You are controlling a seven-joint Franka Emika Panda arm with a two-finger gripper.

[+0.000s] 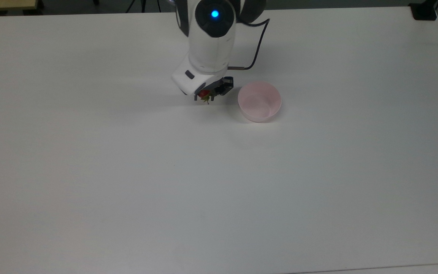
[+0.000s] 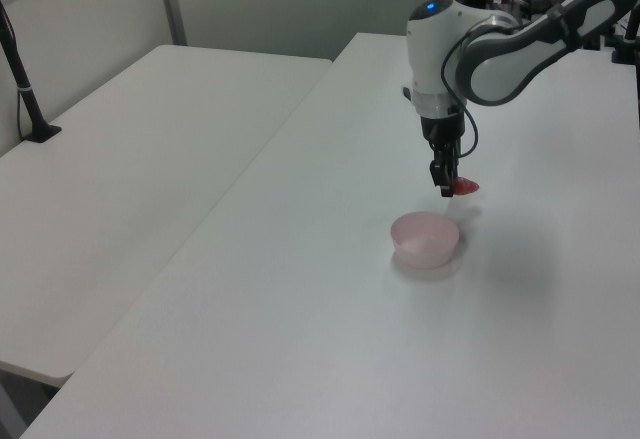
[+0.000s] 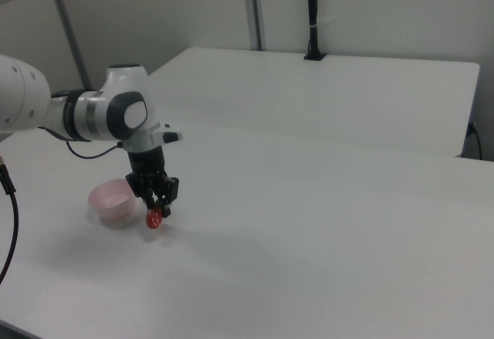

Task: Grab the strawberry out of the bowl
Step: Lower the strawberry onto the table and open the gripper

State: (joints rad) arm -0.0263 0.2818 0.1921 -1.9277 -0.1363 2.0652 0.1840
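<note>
In the top view, the gripper (image 1: 206, 96) is seen left of centre in the upper part of the frame, its fingers closed narrowly on the strawberry (image 1: 203, 94) — a small red fruit with green leaves pointing down-frame. The fruit is held above the white table (image 1: 127, 171), clear of the bowl. To the top view's right of the gripper, near but apart, the pale pink bowl (image 1: 259, 101) is seen standing upright with nothing in it. A blue light is shown on the arm (image 1: 211, 34) near the upper edge.

In the left view, the strawberry (image 2: 465, 188) is held in the upper right of the frame, above and just beyond the bowl (image 2: 426, 240).

In the right view, the bowl (image 3: 114, 201) is seen at the lower left, and the strawberry (image 3: 154, 218) hangs from the gripper (image 3: 157, 209) just to the right view's right of it.

No brand, label or writing can be read.
</note>
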